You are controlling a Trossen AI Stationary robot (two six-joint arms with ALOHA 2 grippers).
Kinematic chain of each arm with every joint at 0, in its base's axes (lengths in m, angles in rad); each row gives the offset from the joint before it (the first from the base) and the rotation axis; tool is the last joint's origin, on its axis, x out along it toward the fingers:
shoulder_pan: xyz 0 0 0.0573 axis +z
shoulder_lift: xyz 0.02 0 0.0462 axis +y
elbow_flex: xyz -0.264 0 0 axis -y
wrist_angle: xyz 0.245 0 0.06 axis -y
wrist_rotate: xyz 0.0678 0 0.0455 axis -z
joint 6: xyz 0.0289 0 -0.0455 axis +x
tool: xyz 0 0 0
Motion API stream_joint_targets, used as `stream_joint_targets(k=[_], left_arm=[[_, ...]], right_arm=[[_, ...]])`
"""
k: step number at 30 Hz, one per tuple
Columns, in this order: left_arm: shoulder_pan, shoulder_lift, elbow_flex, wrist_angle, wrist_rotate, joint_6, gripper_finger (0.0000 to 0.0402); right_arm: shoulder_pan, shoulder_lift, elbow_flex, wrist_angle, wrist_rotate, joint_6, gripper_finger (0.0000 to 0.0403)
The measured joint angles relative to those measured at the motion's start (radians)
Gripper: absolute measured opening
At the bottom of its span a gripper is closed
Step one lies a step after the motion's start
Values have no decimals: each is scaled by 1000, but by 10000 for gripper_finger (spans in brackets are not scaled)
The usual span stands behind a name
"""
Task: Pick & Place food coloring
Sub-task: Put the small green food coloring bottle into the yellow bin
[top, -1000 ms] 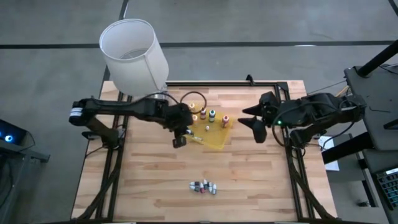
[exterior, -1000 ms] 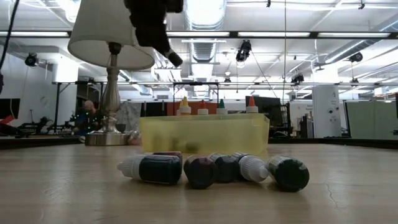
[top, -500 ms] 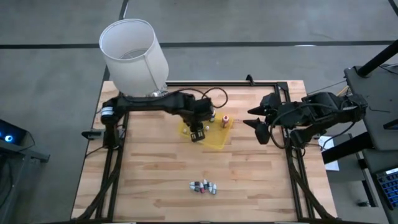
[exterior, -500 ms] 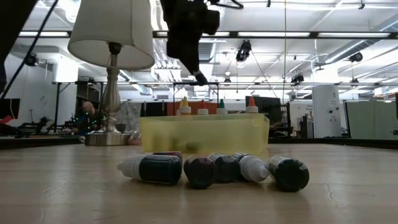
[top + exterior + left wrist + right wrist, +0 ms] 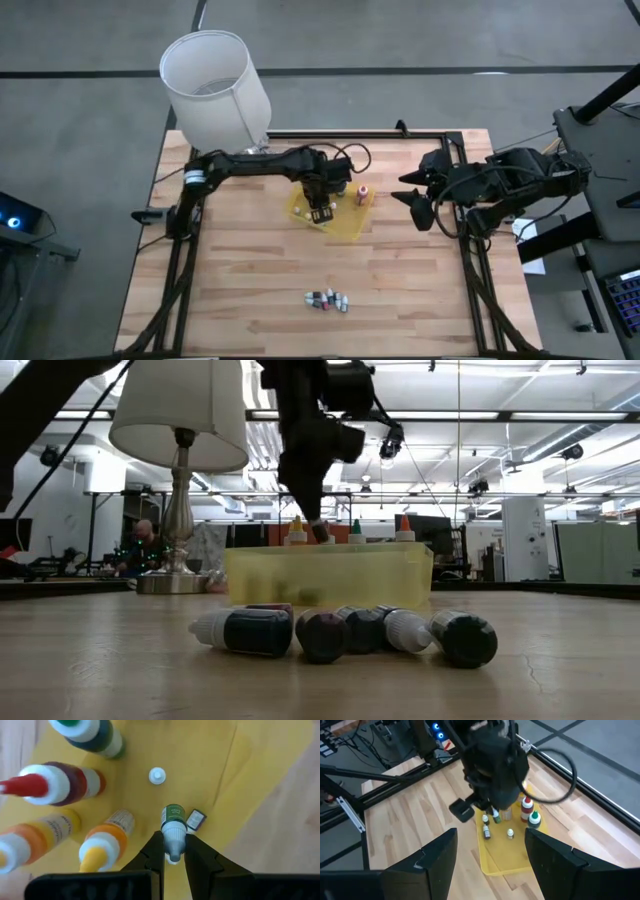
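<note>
Left gripper (image 5: 174,854) hanging above the yellow tray (image 5: 348,222), fingers clamped on a small green vial (image 5: 173,827) with its long axis running straight out from the fingertips toward the tray floor. Just beside the tall squeeze bottles (image 5: 60,785) standing in that tray, so probably only lowering and release needed. Right gripper (image 5: 417,196) waiting well apart from the tray, fingers spread and empty.

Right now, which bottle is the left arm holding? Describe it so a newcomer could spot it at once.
Find the yellow tray behind the table's middle, below the white lampshade. The left gripper hangs over it, jaws shut on a tiny green-labelled vial with a pale cap. Unlike the taller red, orange and green bottles standing beside it, it is much smaller and gripped.
</note>
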Motion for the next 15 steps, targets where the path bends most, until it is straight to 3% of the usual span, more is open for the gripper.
stream_joint_targets(k=[15], left_arm=[[-17,101,3,9,-40,178,28]], right_arm=[[0,0,0,2,3,7,224]])
